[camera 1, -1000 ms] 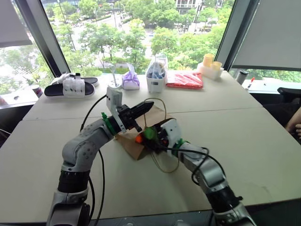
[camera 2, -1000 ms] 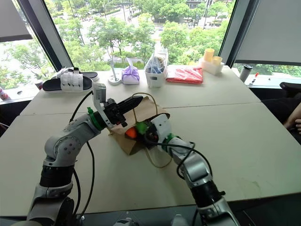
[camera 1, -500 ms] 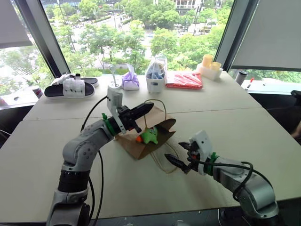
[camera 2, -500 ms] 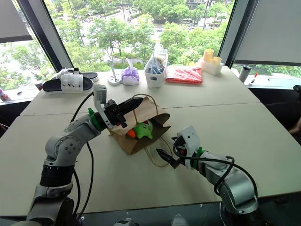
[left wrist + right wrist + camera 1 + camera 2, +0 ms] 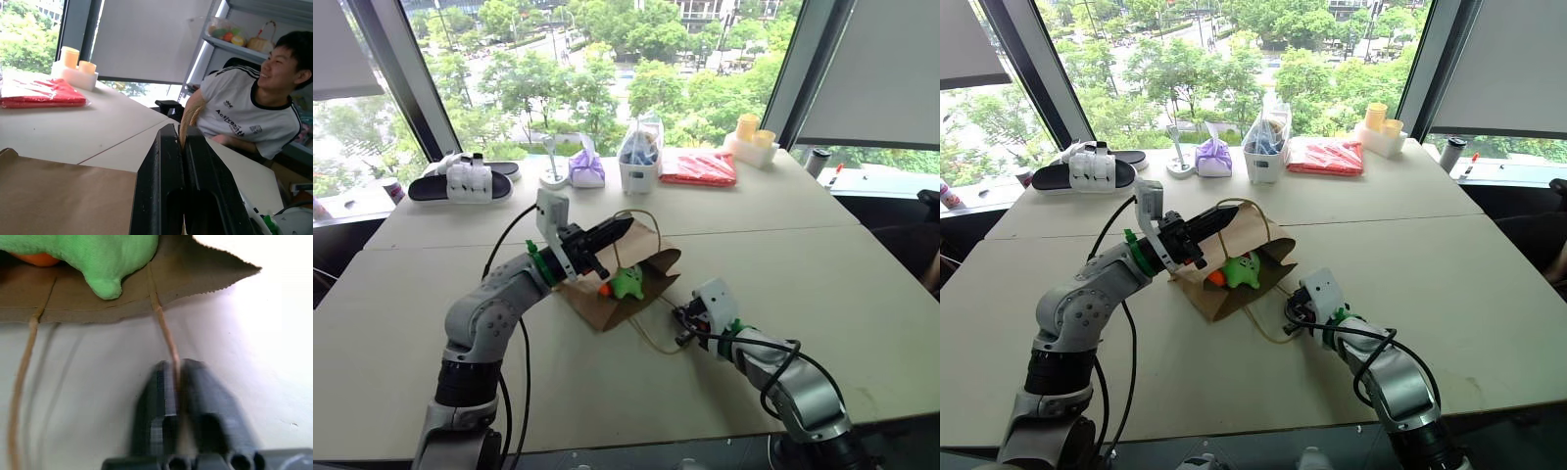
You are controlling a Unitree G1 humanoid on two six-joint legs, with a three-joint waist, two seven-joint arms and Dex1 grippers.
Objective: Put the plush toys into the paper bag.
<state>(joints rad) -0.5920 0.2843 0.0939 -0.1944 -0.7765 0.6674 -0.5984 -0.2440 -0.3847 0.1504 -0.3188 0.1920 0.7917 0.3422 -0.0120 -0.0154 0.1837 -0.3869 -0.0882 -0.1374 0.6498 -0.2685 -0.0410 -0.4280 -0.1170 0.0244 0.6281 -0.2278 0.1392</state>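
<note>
The brown paper bag (image 5: 590, 305) lies on its side mid-table, mouth facing right. My left gripper (image 5: 626, 225) is shut on its upper loop handle (image 5: 189, 115) and holds the top flap up. In the mouth sits the light-green plush toy (image 5: 626, 282), and the orange plush toy (image 5: 604, 290) is tucked behind it. My right gripper (image 5: 681, 319) rests low by the table in front of the bag, shut on the lower handle (image 5: 165, 335). From the right wrist, the green toy (image 5: 107, 259) and a bit of the orange toy (image 5: 39, 258) show over the bag's lip (image 5: 195, 269).
Along the window edge stand black-and-white slippers (image 5: 460, 181), a purple pouch (image 5: 585, 168), a white container (image 5: 638, 164), a red packet (image 5: 697, 166) and yellow cups (image 5: 752, 135). A person (image 5: 249, 107) sits beyond the table's right side.
My right gripper has come out of the bag's mouth, leaving the green toy inside, dropped toward the table and shut on the lower handle. The left gripper has held still.
</note>
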